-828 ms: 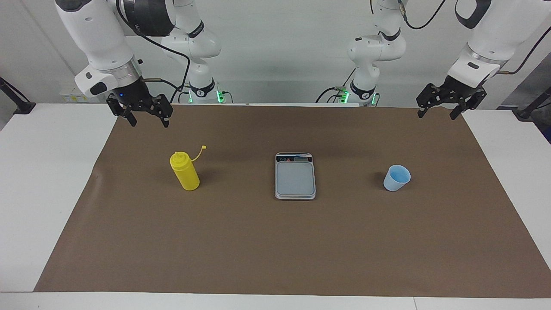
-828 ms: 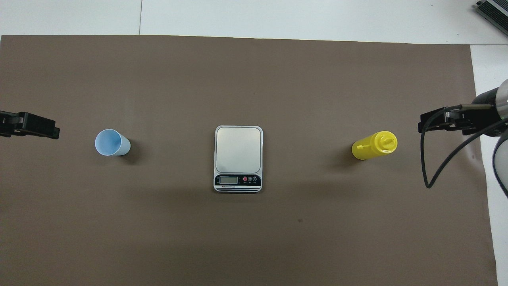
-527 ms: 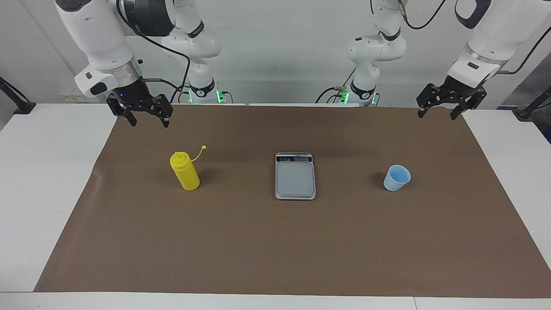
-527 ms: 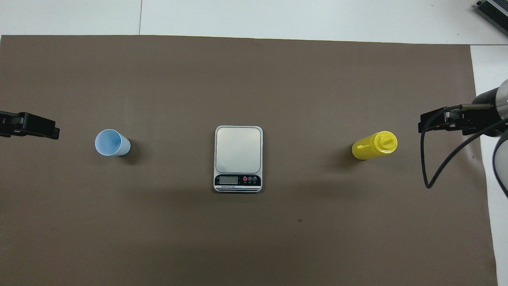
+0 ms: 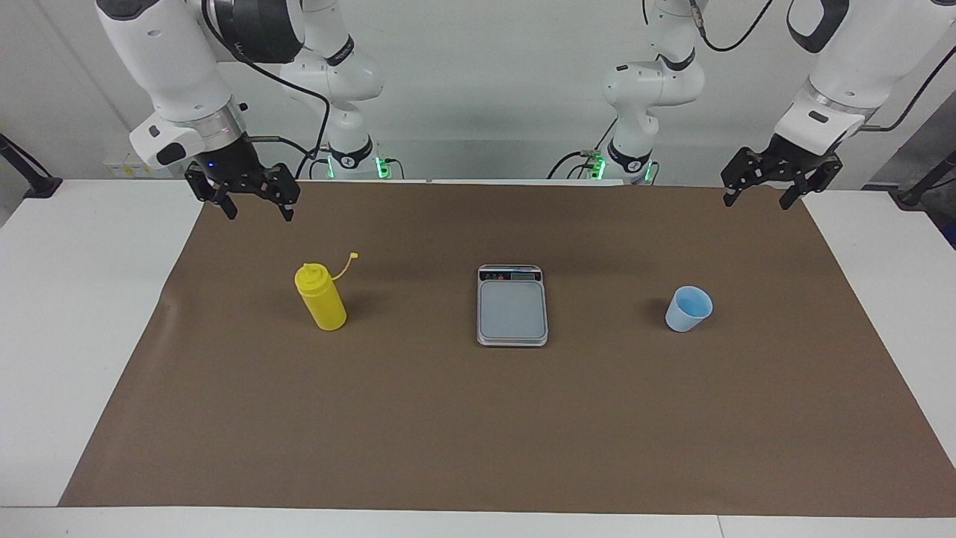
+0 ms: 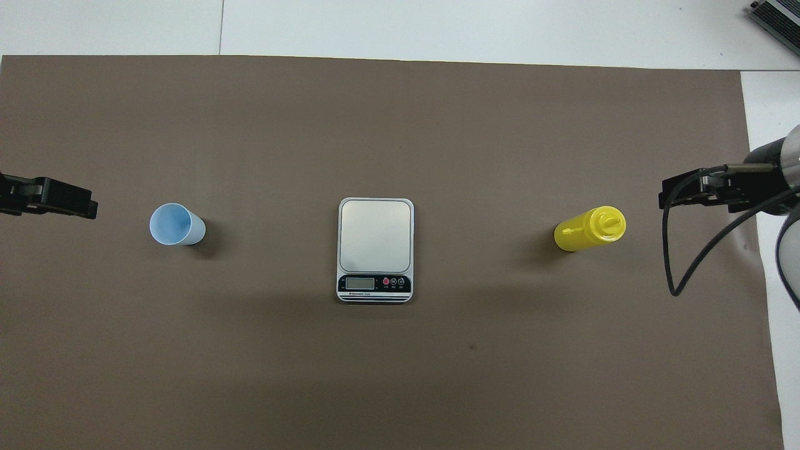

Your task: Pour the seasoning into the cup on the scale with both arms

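One bright yellow squeeze bottle (image 5: 321, 304) of seasoning stands upright on the brown mat (image 5: 478, 418) toward the right arm's end of the worktop (image 5: 67, 314); it has a ribbed conical nozzle, and its small tethered cap (image 5: 353, 256) hangs open to one side. One flat silver-grey scale (image 5: 512, 306) lies mid-mat, its grey plate bare and its dark display strip at the end nearer the robots. One pale-blue tapered cup (image 5: 688, 308) stands upright toward the left arm's end — nothing shows inside it. The three lie in a row, well apart. Two arms wait, raised: the right end effector (image 5: 256, 211) hangs over the mat's edge near the bottle, the left end effector (image 5: 756, 199) over the mat's edge near the cup — both released, holding nothing.
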Available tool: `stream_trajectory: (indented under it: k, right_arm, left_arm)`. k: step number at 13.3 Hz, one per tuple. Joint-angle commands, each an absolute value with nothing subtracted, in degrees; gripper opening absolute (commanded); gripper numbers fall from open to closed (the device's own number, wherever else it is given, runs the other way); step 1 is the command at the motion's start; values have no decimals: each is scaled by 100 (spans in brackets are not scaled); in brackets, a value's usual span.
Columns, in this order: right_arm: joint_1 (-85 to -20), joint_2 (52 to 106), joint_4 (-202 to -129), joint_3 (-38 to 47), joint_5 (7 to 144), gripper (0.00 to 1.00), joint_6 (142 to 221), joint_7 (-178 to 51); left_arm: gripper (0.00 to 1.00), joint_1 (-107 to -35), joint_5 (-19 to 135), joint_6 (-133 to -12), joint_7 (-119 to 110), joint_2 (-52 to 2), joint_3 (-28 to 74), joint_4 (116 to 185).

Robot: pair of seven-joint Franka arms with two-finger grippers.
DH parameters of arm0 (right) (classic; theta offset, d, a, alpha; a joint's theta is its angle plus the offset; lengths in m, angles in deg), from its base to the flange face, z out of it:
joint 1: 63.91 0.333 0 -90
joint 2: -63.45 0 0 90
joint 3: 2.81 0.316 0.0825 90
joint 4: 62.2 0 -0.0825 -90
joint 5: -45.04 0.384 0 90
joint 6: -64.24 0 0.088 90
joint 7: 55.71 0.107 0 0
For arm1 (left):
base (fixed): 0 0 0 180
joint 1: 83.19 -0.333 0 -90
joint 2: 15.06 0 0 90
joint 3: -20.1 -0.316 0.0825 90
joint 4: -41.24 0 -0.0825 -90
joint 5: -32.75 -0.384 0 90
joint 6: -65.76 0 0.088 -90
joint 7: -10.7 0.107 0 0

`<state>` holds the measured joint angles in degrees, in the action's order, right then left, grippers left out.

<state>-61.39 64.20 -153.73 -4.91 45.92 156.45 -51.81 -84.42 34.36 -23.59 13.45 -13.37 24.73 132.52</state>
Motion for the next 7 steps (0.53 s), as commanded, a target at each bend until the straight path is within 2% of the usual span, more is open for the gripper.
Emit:
stream_trajectory:
  k: [1, 7]
  right_arm:
    - [-6207, 6372, -15422, -474, 4706, 100, 15591, -5316]
    - [-6207, 6372, -15422, -466, 4706, 100, 15600, -5316]
  left_arm:
    - [100, -8539, 3380, -2880, 1343, -1163, 2493, 13817]
    - [100, -8750, 3416, -4487, 737, -1347, 2484, 15144]
